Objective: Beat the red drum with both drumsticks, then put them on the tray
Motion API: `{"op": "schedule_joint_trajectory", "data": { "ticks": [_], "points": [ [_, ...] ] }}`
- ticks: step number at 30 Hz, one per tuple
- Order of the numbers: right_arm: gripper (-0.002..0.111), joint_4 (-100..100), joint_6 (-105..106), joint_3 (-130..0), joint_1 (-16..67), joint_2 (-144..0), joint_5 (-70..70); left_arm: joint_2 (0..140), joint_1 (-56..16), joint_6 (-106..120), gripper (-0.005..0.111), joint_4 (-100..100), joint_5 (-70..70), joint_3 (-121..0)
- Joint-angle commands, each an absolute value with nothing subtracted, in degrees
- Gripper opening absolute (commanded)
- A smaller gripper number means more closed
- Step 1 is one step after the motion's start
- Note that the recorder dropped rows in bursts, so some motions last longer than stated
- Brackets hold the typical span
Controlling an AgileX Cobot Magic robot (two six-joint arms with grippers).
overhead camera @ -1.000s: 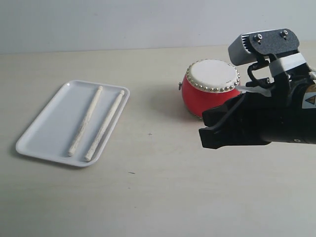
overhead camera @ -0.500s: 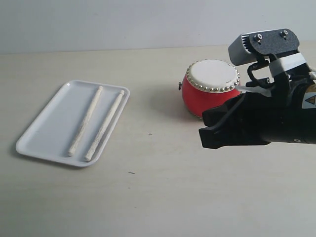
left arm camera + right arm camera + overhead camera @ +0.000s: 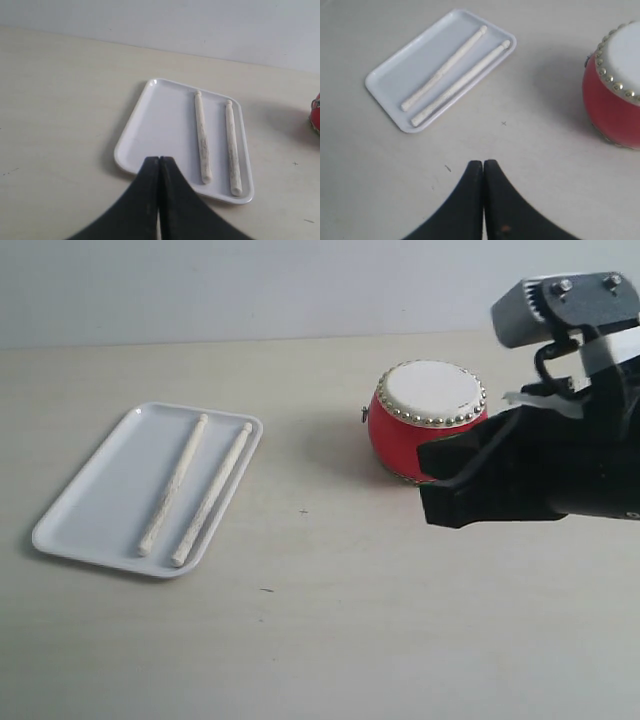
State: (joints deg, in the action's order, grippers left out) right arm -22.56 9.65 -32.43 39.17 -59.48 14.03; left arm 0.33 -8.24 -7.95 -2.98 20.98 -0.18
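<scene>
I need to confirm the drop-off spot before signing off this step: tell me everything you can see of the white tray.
The tray is a flat white rectangle with rounded corners and a low raised rim, smooth, plastic by its look. It lies flat on the pale table, slanted in the exterior view, well apart from the red drum. Both drumsticks lie inside it, side by side along its length, a gap between them. Nothing else is in it.

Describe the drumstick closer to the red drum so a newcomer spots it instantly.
In the exterior view, find the white tray left of the red drum. Two cream sticks lie side by side in it. The wanted drumstick lies beside the rim facing the drum; its twin lies nearer the tray's middle.
</scene>
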Motion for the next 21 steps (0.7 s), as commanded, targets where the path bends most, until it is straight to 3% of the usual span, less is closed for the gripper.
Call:
{"op": "schedule_joint_trajectory", "data": {
  "ticks": [1,6,11,16,21],
  "points": [
    [0.0,-16.8,11.3,-32.3,38.7,-50.4,11.6,0.0,-8.0,-7.8,0.0,-3.4,20.6,0.0],
    [0.0,-14.8,11.4,-32.3,36.3,-41.5,10.9,0.0,-8.0,-7.8,0.0,-3.4,20.6,0.0],
    [0.0,-14.9,11.3,-30.3,23.1,-35.6,10.5,0.0,-8.0,-7.7,0.0,-3.4,20.6,0.0],
    [0.0,-14.9,8.1,-20.6,10.7,-26.6,10.5,0.0,-8.0,-7.7,0.0,-3.4,20.6,0.0],
    [0.0,-15.6,0.7,-15.0,7.2,-18.5,12.6,0.0,-8.0,-7.7,0.0,-3.4,20.6,0.0]
  ]
}}
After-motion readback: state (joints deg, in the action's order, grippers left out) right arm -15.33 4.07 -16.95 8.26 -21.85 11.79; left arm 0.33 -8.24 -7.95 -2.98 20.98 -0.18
